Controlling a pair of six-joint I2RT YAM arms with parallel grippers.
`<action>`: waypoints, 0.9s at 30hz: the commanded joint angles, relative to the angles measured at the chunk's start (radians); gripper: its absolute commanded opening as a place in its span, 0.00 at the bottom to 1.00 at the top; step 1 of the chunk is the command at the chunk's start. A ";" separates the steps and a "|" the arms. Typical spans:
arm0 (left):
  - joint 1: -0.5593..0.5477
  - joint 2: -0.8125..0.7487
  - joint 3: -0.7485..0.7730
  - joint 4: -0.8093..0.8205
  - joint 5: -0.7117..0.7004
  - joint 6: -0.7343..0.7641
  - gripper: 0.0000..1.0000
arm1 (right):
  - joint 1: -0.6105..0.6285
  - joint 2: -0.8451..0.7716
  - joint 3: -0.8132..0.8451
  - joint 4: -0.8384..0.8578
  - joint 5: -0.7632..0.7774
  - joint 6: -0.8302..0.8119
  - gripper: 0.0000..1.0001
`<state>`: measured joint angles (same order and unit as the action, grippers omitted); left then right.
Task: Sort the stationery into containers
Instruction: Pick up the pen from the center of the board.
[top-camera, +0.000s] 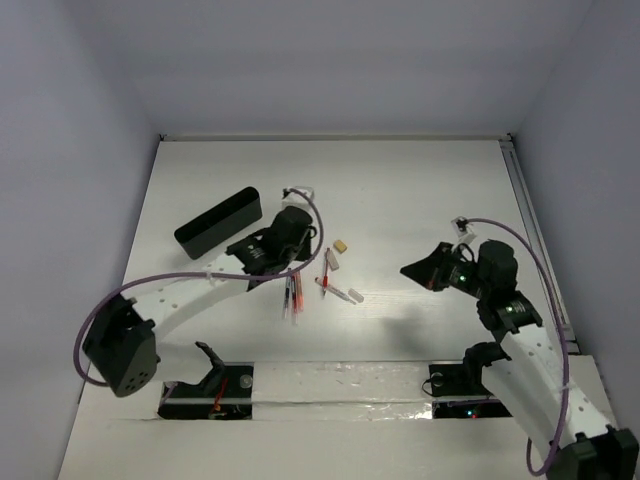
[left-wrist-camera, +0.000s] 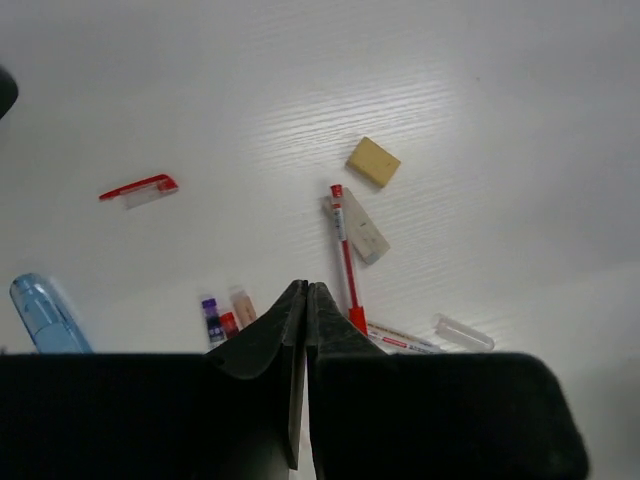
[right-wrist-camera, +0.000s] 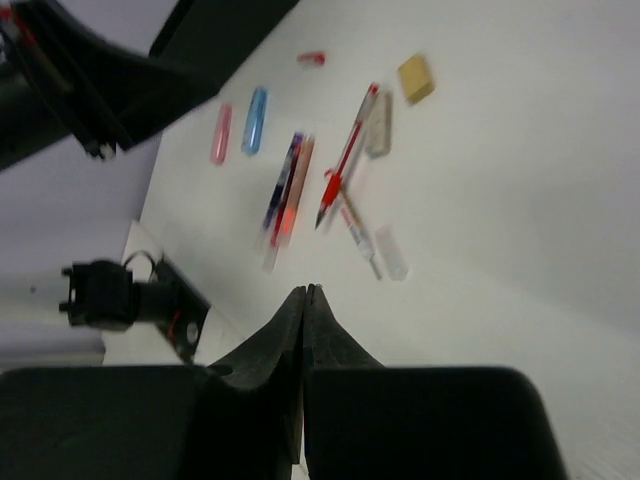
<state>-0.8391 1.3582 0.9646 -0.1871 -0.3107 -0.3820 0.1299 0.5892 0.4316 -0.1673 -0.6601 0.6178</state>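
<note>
The black box (top-camera: 218, 222) lies at the left rear. Loose stationery lies mid-table: a beige eraser (top-camera: 341, 245) (left-wrist-camera: 372, 161), a white eraser (left-wrist-camera: 362, 232), a red pen (top-camera: 325, 283) (left-wrist-camera: 345, 260), a bundle of pens (top-camera: 290, 295) (right-wrist-camera: 285, 190), a white pen (left-wrist-camera: 400, 340) and a clear cap (left-wrist-camera: 463, 332). A blue capsule (left-wrist-camera: 40, 312) (right-wrist-camera: 255, 120), a pink capsule (right-wrist-camera: 221, 132) and a red cap (left-wrist-camera: 140, 188) lie further left. My left gripper (top-camera: 268, 256) (left-wrist-camera: 305, 287) hangs above the pens, shut and empty. My right gripper (top-camera: 408, 268) (right-wrist-camera: 305, 290) is shut and empty, right of the pile.
Grey walls close the table on three sides. A rail (top-camera: 535, 240) runs along the right edge. The arm base plates (top-camera: 350, 385) sit at the near edge. The left arm's purple cable (top-camera: 315, 215) loops over the rear of the pile.
</note>
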 joint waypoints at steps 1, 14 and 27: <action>0.070 -0.124 -0.116 0.063 0.081 -0.087 0.00 | 0.190 0.061 0.058 0.086 0.143 -0.020 0.00; 0.192 -0.168 -0.255 0.258 0.271 -0.089 0.07 | 0.574 0.471 0.281 0.094 0.534 -0.101 0.00; -0.051 0.111 0.128 -0.074 -0.090 0.204 0.31 | 0.574 0.293 0.256 -0.021 0.718 -0.147 0.00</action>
<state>-0.9211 1.4727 1.0420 -0.2035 -0.3725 -0.2375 0.6960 0.9184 0.6807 -0.1616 -0.0143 0.4946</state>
